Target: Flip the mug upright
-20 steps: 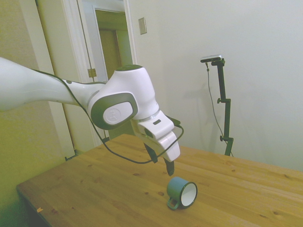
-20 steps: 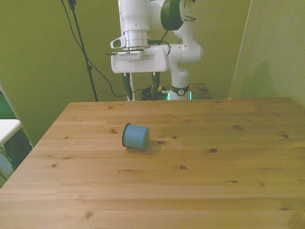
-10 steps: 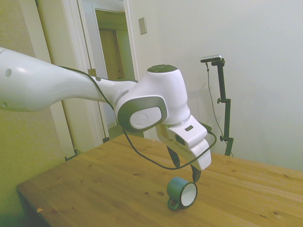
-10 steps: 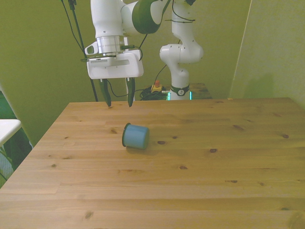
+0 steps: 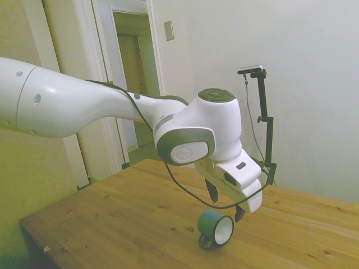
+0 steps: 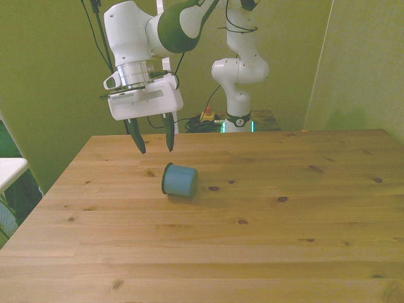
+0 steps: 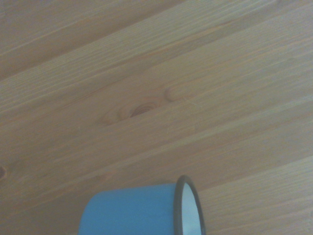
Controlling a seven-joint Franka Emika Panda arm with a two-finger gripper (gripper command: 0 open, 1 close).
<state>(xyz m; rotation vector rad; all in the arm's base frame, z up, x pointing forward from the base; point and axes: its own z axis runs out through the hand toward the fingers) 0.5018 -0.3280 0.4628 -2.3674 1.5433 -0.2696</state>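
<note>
The small teal mug (image 6: pixel 180 180) lies on its side on the wooden table (image 6: pixel 265 214), its dark-rimmed mouth turned to the front view's left. From the side, the mug (image 5: pixel 215 228) shows its white inside and its handle low against the wood. My gripper (image 6: pixel 152 137) hangs open above the table, a little behind the mug and toward the front view's left, not touching it. In the side view the gripper (image 5: pixel 226 203) sits just above the mug. The wrist view catches the mug (image 7: pixel 142 210) and its rim at the frame's edge.
The table's edge (image 6: pixel 60 183) runs close by on the front view's left. A white surface (image 6: pixel 9 170) stands beyond it. A doorway (image 5: pixel 132 84) opens behind the table in the side view.
The arm has swung toward the front view's left and come down closer to the mug. The fingers stay open. The mug has not moved.
</note>
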